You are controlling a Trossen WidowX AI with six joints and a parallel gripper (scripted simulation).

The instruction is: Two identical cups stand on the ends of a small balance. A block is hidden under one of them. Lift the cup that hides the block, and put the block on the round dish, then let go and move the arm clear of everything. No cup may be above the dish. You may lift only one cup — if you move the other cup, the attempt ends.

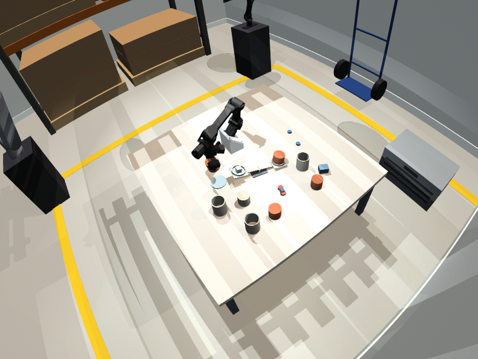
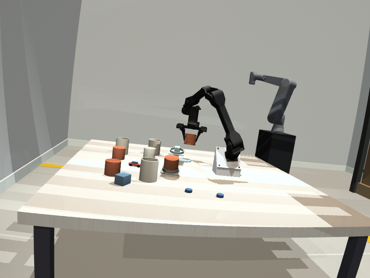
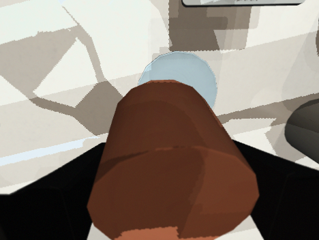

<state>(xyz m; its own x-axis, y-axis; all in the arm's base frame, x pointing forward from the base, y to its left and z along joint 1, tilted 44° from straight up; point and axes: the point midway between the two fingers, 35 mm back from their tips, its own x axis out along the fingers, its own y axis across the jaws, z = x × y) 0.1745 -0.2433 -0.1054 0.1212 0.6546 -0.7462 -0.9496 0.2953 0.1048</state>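
My gripper (image 1: pixel 213 164) (image 2: pixel 189 138) (image 3: pixel 164 146) is shut on an orange-red cup (image 2: pixel 189 139) (image 3: pixel 163 119) and holds it in the air. In the wrist view the cup covers the near part of the light-blue round dish (image 1: pixel 218 181) (image 2: pixel 185 160) (image 3: pixel 184 68); whether it is right above the dish I cannot tell. The small pale green block (image 1: pixel 238 169) (image 2: pixel 177 148) is uncovered, in the ring on one end of the balance (image 1: pixel 266 164). The other orange-red cup (image 1: pixel 278 157) (image 2: pixel 171 163) stands on the opposite end.
Grey open cups (image 1: pixel 219 206) (image 1: pixel 251 225) and a cream cylinder (image 1: pixel 243 198) stand beyond the dish. Another grey cup (image 1: pixel 302 162) (image 2: pixel 148 170) and a blue box (image 1: pixel 323 169) (image 2: pixel 122 179) stand past the far cup. Two loose orange cylinders (image 1: pixel 274 211) (image 1: pixel 316 182) flank a toy car (image 1: pixel 282 189).
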